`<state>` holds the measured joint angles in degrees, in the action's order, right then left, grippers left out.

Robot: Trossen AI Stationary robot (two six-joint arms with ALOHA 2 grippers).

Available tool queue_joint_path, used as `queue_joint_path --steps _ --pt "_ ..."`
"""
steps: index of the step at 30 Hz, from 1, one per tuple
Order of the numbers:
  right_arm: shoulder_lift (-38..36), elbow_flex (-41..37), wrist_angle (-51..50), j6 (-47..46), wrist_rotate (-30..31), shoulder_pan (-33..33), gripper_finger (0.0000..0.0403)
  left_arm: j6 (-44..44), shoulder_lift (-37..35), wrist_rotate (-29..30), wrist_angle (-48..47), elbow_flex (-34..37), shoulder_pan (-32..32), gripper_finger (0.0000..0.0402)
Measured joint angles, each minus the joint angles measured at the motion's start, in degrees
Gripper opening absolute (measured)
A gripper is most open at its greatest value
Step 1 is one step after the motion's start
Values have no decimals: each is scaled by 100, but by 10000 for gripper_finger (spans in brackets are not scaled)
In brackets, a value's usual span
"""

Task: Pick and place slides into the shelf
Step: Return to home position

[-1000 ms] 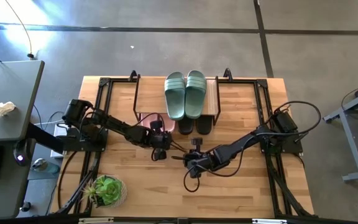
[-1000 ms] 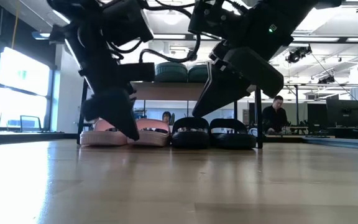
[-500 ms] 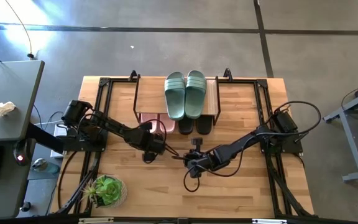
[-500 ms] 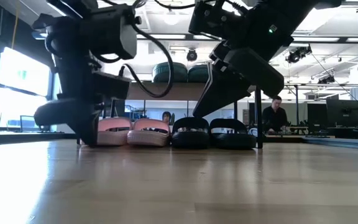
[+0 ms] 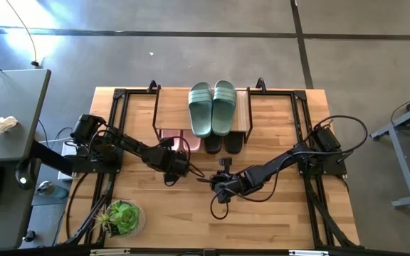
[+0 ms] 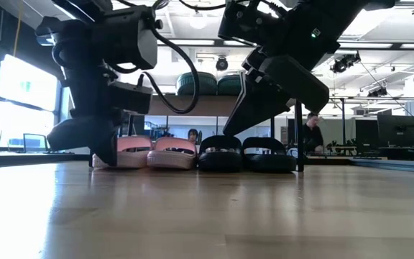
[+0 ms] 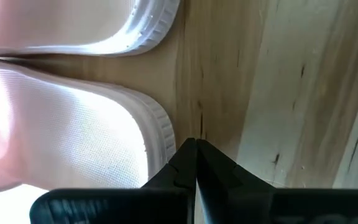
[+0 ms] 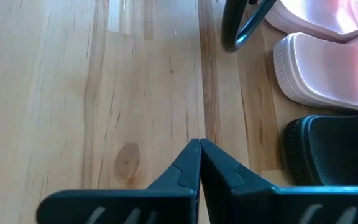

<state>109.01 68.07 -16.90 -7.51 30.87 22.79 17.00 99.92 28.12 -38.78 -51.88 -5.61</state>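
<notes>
**Pink pair at risk when the arms retreat**

We see all three pairs stowed. The green slides (image 5: pixel 212 107) lie on top of the shelf (image 5: pixel 164 114) at upper centre of the high view. The pink slides (image 6: pixel 157 152) and black slides (image 6: pixel 246 153) stand side by side underneath it, heels poking out toward the arms. Both arms hang low over the table (image 5: pixel 283 206) in mid-frame. The left gripper (image 7: pixel 196 144) has its jaws pressed together on nothing, its tip just beside the heel of one pink slide; we cannot tell whether it touches. The right gripper (image 8: pixel 199 144) is closed and empty, pointing over bare wood near the black and pink heels.

We judge the main hazard to be the left arm's retreat: a sideways sweep rather than a straight lift could nudge that heel and drag the pink slide out of place. A cable (image 8: pixel 227 31) loops close to the pink pair and could snag it. The two arms sit near each other, so a simultaneous swing risks contact between them.
</notes>
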Motion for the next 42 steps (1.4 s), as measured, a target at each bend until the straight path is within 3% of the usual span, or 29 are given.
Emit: queue_joint_path --steps 9,14,20,25,29,33,36,39,42 --pt "-49 -2 -146 3 -46 50 0 234 -75 -94 12 -192 -235 0" --pt "-420 -2 -628 -155 -238 52 0 234 -470 -158 6 -383 -568 0" --pt "-1250 -2 -1521 -326 -241 91 0 234 -1398 -219 -41 -400 -842 0" --pt "-1934 -65 -2621 -1139 -262 167 0 78 -2376 -480 16 -398 -879 0" --pt "-2558 -665 -2680 -1829 -779 306 0 -113 -3035 -680 123 -398 -866 0" --pt "-3289 -1734 -1908 -2748 -1575 502 0 -218 -3583 -1016 282 -317 -868 0" --pt "-3764 -2559 -252 -2975 -1919 601 0 -293 -4000 -1316 750 39 -868 0" --pt "-4025 -3215 1588 -2417 -2186 586 0 -376 -4502 -1630 1408 594 -866 0" --pt "-4291 -3548 2656 -1483 -2434 364 0 -373 -5069 -1675 1738 1034 -866 0"
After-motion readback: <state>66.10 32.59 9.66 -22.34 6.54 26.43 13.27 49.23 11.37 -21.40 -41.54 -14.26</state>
